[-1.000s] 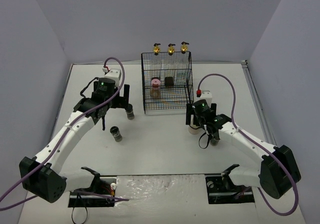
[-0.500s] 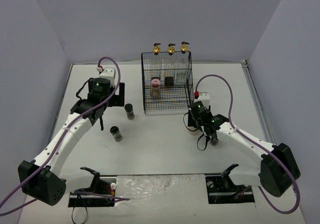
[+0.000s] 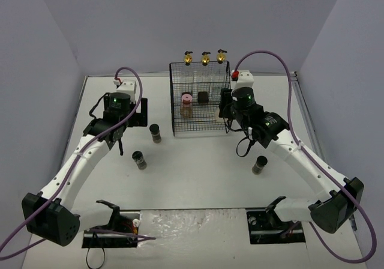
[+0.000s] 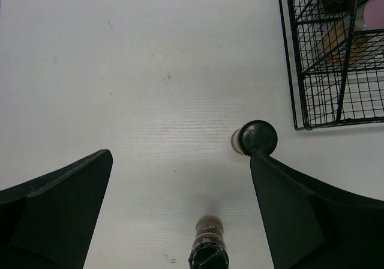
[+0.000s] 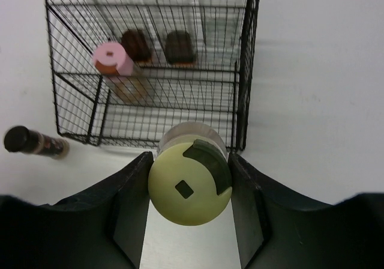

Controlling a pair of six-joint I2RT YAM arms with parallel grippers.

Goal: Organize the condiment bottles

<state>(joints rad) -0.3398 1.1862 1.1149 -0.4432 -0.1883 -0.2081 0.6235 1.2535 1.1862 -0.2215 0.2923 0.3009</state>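
My right gripper (image 3: 227, 114) is shut on the squat jar with the cream-yellow cap (image 5: 189, 185) and holds it above the table at the rack's front right corner. The black wire rack (image 3: 180, 125) holds the pink-capped jar (image 3: 186, 103), a dark jar (image 3: 203, 98) and three tall bottles with gold spouts (image 3: 205, 59). My left gripper (image 3: 141, 113) is open and empty, just left of a standing black-capped jar (image 3: 155, 132); that jar (image 4: 254, 138) touches or nearly touches my right fingertip in the left wrist view. A second black-capped jar (image 3: 139, 160) stands nearer, and a third (image 3: 260, 164) stands at the right.
The rack (image 5: 243, 71) fills the upper part of the right wrist view, with the pink cap (image 5: 109, 57) on its lower shelf. Grey walls enclose the table on three sides. The arm bases sit at the near edge.
My right gripper has lifted the cream-yellow-capped jar off the table and carried it back toward the rack. My left gripper has stayed open and empty and has barely moved.
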